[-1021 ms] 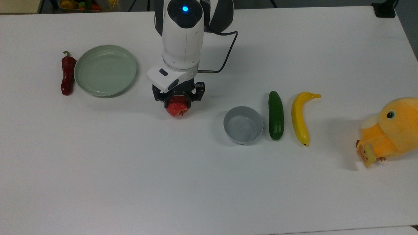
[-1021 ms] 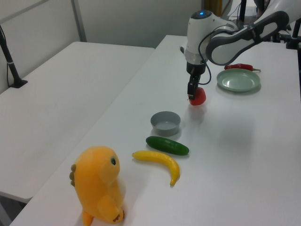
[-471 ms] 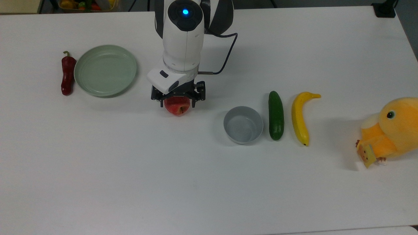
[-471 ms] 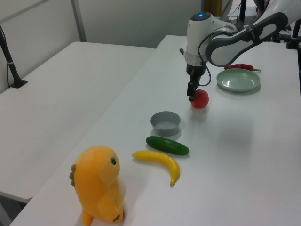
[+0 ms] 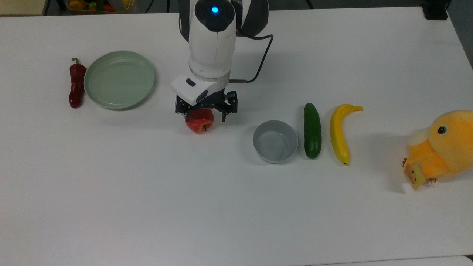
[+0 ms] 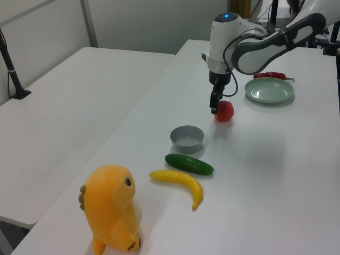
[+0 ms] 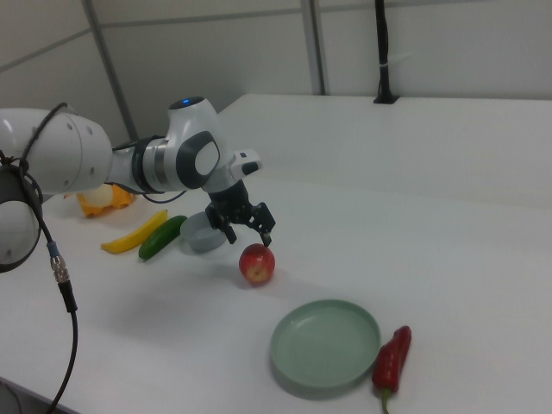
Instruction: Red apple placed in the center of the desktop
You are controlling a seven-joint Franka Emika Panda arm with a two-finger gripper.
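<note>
My gripper (image 5: 205, 111) above red apple (image 5: 199, 120) on desktop (image 5: 147, 192), jaws apart. Apple likely firm, smooth, rolls; grip across widest girth.

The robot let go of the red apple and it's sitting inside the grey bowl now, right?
Not quite. The gripper has let go, but the red apple sits on the bare white desktop, not inside the grey bowl. The right view shows the apple apart from the bowl, with table between them.
</note>
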